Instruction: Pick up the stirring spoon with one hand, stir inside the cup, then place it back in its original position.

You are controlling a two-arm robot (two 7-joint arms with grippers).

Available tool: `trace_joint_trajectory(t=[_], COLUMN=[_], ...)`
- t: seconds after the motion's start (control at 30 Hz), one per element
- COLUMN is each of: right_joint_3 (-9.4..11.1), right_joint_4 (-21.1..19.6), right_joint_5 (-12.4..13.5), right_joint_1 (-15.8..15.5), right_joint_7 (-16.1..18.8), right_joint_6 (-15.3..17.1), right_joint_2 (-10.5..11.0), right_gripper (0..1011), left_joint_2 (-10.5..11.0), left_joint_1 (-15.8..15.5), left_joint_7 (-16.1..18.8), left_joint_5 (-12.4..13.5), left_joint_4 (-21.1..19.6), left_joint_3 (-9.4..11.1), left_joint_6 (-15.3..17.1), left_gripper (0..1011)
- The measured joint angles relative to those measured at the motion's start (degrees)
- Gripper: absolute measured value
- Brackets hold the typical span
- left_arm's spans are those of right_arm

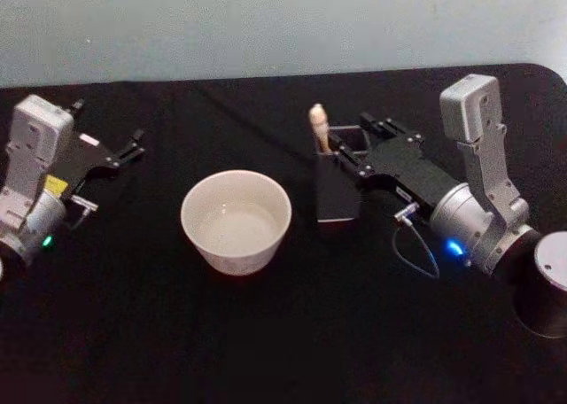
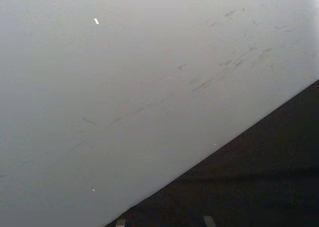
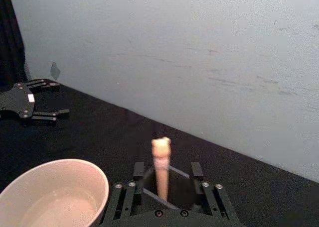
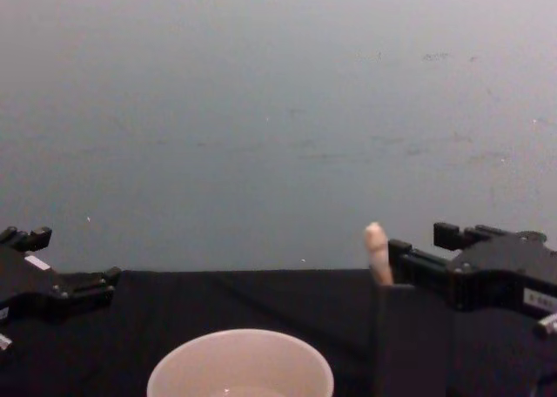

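The stirring spoon [image 1: 319, 128] stands handle-up in the dark grey square holder [image 1: 338, 196], its cream handle [image 3: 161, 165] sticking out above the rim. My right gripper [image 1: 350, 141] is open at the holder's top, one finger on each side of the handle [image 4: 377, 253] without closing on it. The shaft and bowl are hidden inside the holder [image 4: 409, 345]. The wide cream-white cup [image 1: 236, 220] sits left of the holder, seemingly with clear liquid inside. My left gripper [image 1: 133, 147] rests open at the table's far left, holding nothing.
A black cloth [image 1: 292, 333] covers the table, and a pale wall [image 4: 278, 110] rises right behind it. A loose cable [image 1: 416, 253] loops off my right wrist near the holder. Bare cloth lies in front of the cup.
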Motion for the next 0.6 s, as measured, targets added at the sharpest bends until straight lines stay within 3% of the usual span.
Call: trace_joint_trajectory(t=[0.03,0.2,0.47,0.6], right_joint_3=[0.00,0.00,0.00,0.00], right_joint_4=[-0.01,-0.04,-0.07,-0.07], right_joint_5=[0.01,0.04,0.08,0.09], right_joint_1=[-0.01,-0.02,-0.02,-0.02], right_joint_7=[0.00,0.00,0.01,0.00], right_joint_6=[0.00,0.00,0.00,0.00], right_joint_2=[0.00,0.03,0.04,0.04], right_gripper=[605,761,967,1002], left_joint_2=[0.00,0.00,0.00,0.00], left_joint_1=[0.00,0.00,0.00,0.00], left_joint_7=[0.00,0.00,0.00,0.00], left_joint_5=[0.00,0.00,0.00,0.00], left_joint_4=[0.00,0.00,0.00,0.00], left_joint_3=[0.00,0.00,0.00,0.00], left_joint_6=[0.00,0.00,0.00,0.00], left_gripper=[1002,1001,1001,1001])
